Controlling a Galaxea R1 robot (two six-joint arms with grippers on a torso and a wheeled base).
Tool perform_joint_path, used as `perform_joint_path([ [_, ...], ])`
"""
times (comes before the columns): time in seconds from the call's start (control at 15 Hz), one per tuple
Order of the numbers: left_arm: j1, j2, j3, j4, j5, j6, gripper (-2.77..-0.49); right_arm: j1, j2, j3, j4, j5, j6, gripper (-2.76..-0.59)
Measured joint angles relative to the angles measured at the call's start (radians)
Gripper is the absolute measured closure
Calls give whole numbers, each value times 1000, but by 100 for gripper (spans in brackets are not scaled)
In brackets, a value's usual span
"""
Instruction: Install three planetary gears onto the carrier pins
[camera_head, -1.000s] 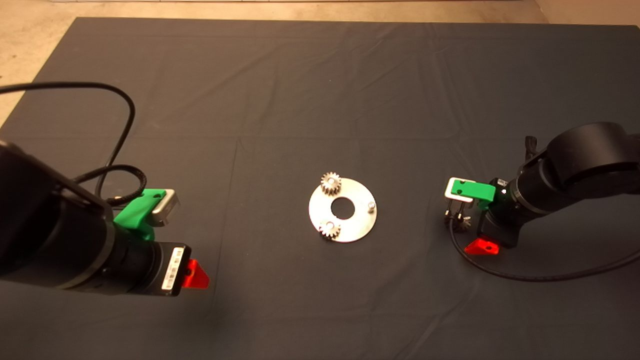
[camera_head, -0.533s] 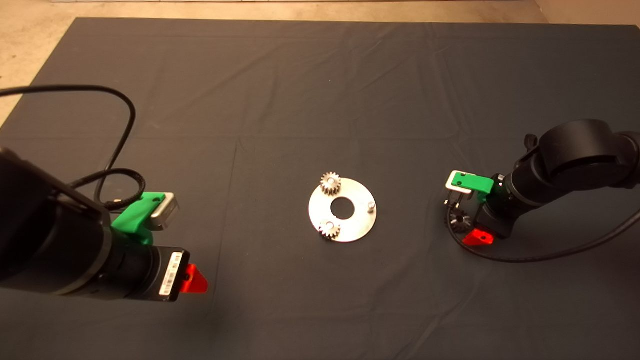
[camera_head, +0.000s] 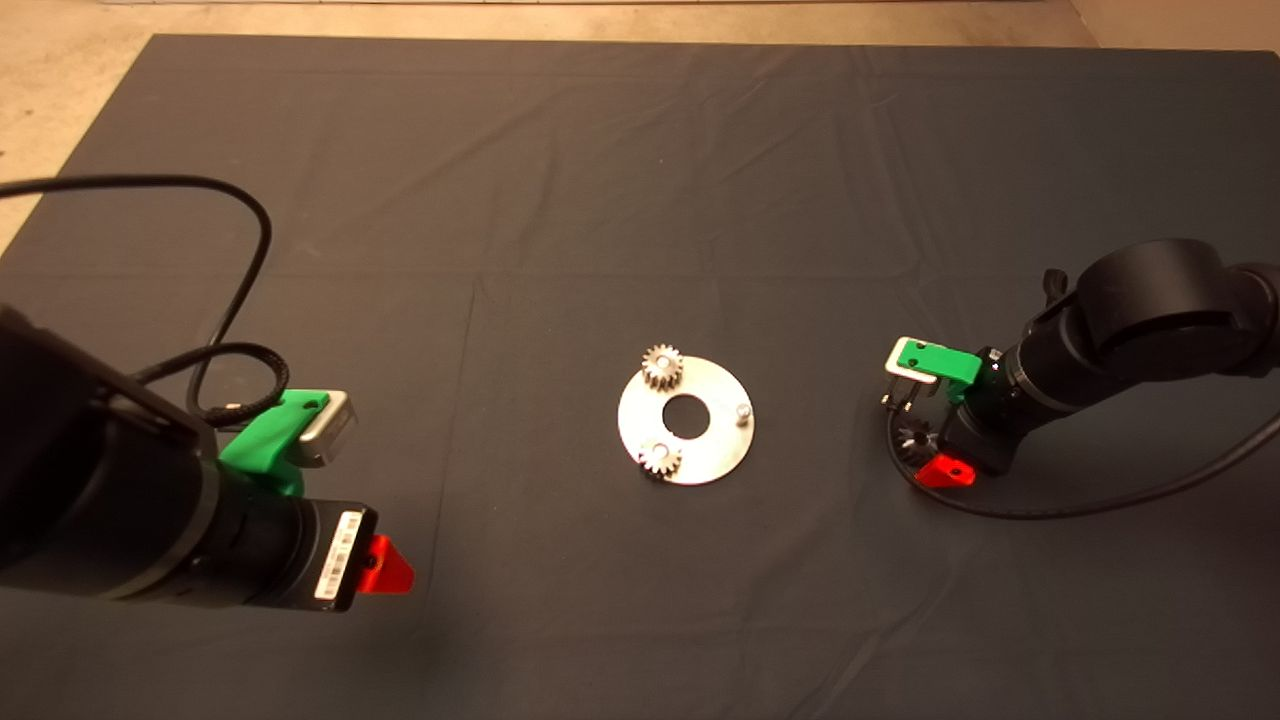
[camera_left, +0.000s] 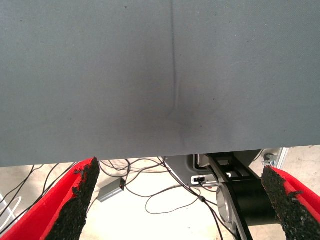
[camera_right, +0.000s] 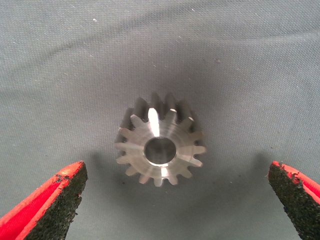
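Right wrist view: right gripper (camera_right: 175, 200) spread wide above loose planetary gear (camera_right: 160, 146), flat on mat (camera_head: 640, 180), right of carrier disc (camera_head: 700, 450). Two gears (camera_head: 661, 366) seated on carrier pins; right-hand pin (camera_head: 742, 411) bare. Left gripper (camera_left: 177, 200) open, left of disc.

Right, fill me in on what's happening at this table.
Two planetary gears already sit on pins of the silver disc; the third pin is bare. The right hand hovers open over the last gear, which lies flat on the mat to the disc's right, not yet gripped. The left hand waits open at the mat's near left edge.
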Motion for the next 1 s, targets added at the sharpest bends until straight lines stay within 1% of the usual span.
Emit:
perform_joint_path([
  [0.13,0,0,0,0,0,0,-230,0,1,0,0,2,11,-253],
  [0.2,0,0,1,0,0,0,-230,0,1,0,0,2,12,-253],
  [0.27,0,0,4,-1,0,-2,-230,0,1,0,0,6,14,-253],
  [0.33,0,0,9,-1,0,-5,-230,-1,1,0,0,17,16,-251],
  [0.4,1,0,13,-5,0,-11,-230,-6,1,0,0,27,18,-240],
  [0.53,2,0,16,-12,0,-20,-230,-22,2,0,0,29,18,-238],
  [0.6,2,0,17,-13,0,-22,-230,-22,2,0,0,30,18,-237],
  [0.67,2,0,19,-15,0,-25,-230,-22,2,0,0,29,18,-228],
  [0.73,2,0,21,-16,0,-27,-230,-22,2,0,0,29,18,-225],
  [0.87,2,1,22,-18,0,-29,-230,-22,10,0,0,31,18,-221],
  [0.93,2,0,22,-19,0,-31,-230,-22,10,0,0,32,18,-211],
  [1.0,3,1,22,-19,0,-31,-230,-22,12,0,0,32,18,-210],
])
